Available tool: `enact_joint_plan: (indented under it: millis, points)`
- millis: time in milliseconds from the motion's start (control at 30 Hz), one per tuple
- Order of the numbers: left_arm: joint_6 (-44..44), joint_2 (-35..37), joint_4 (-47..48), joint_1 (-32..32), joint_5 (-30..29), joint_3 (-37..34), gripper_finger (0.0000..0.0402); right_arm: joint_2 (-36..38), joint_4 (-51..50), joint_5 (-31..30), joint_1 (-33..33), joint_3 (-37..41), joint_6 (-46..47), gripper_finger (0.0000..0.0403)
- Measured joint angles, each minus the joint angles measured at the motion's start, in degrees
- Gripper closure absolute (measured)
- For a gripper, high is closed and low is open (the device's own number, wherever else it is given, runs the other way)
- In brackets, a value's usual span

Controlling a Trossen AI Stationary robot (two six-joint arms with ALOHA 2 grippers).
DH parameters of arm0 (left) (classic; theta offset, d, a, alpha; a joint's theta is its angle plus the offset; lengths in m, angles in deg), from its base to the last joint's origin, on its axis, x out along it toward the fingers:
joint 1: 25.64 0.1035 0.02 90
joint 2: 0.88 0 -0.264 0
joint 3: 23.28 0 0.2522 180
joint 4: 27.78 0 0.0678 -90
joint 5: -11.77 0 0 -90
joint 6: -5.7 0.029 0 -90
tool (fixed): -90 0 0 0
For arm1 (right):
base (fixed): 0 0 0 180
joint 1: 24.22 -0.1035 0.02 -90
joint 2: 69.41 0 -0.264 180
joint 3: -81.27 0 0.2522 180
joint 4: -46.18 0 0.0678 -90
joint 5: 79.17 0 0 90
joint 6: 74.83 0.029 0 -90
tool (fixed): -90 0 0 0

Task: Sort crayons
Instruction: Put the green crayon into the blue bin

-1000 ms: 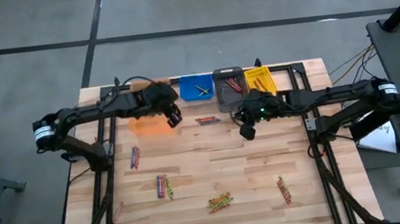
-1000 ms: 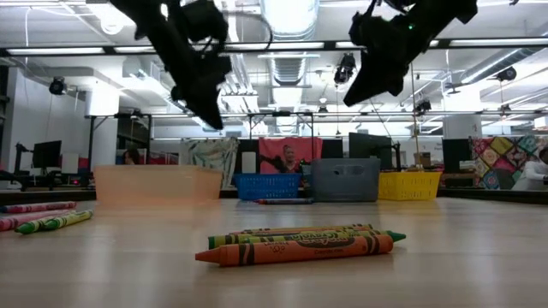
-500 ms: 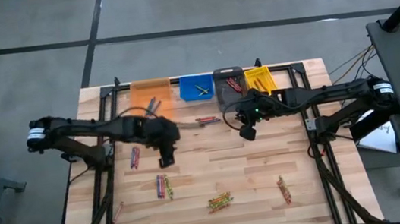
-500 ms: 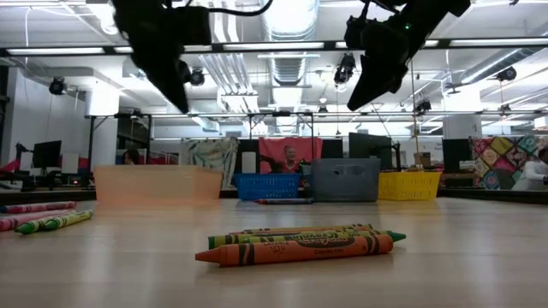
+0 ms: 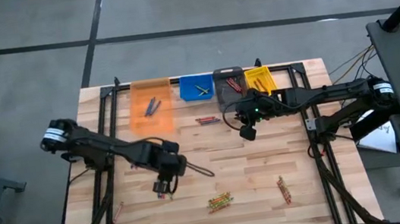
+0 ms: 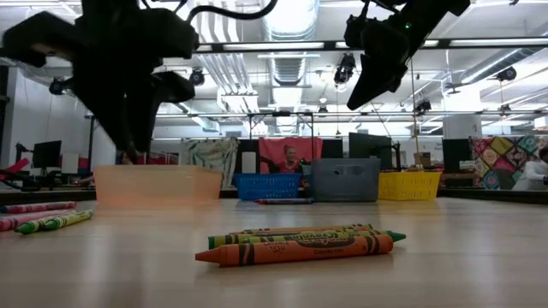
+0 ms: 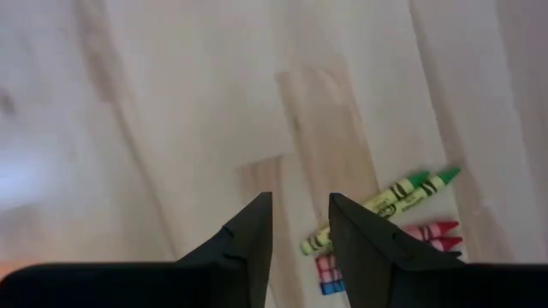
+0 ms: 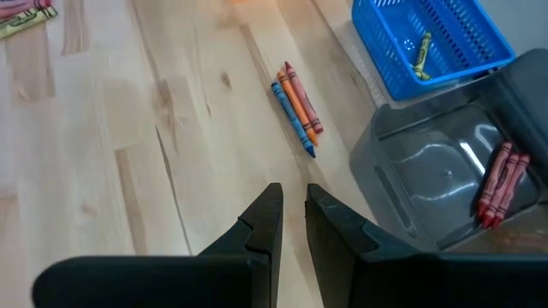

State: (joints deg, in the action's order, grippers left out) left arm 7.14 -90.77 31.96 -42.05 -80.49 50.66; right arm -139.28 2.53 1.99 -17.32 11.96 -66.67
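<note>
Crayons lie in small clusters on the wooden table: one near the bins (image 5: 207, 120), one near the front edge (image 5: 220, 200), and one to its right (image 5: 283, 190). My left gripper (image 5: 164, 187) points down over another cluster, whose green-yellow crayons (image 7: 402, 192) and red crayons (image 7: 432, 231) lie just beside its fingers. It is open (image 7: 300, 231) with nothing between the fingers. My right gripper (image 5: 247, 132) hangs high near the grey bin, slanting down. Its fingers (image 8: 291, 201) stand a narrow gap apart and hold nothing. An orange, a red and a blue crayon (image 8: 296, 107) lie ahead of it.
Four bins stand in a row at the far edge: orange (image 5: 150, 107), blue (image 5: 197, 88), grey (image 5: 229, 85) and yellow (image 5: 259, 80). Each has a few crayons inside. A loose crayon (image 5: 119, 210) lies near the front left. Bare wood spreads across the table's middle.
My left gripper has swung from over the orange bin toward the table's near edge and come lower, tipping over until it points down above a crayon cluster. The orange bin now shows uncovered. My right gripper has kept its place.
</note>
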Motion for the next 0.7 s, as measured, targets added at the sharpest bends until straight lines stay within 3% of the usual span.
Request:
enact_joint_plan:
  millis: [333,700]
  points:
    - [3.0,-5.9,1.3,-2.7,0.0,0.0,0.0259,0.0,0.0,0.0,0.0,0.2,1.1,0.0359]
    - [4.5,-8.0,0.9,-2.7,-0.1,-1.3,0.0265,0.0,0.1,0.0,0.0,0.2,1.4,0.0359]
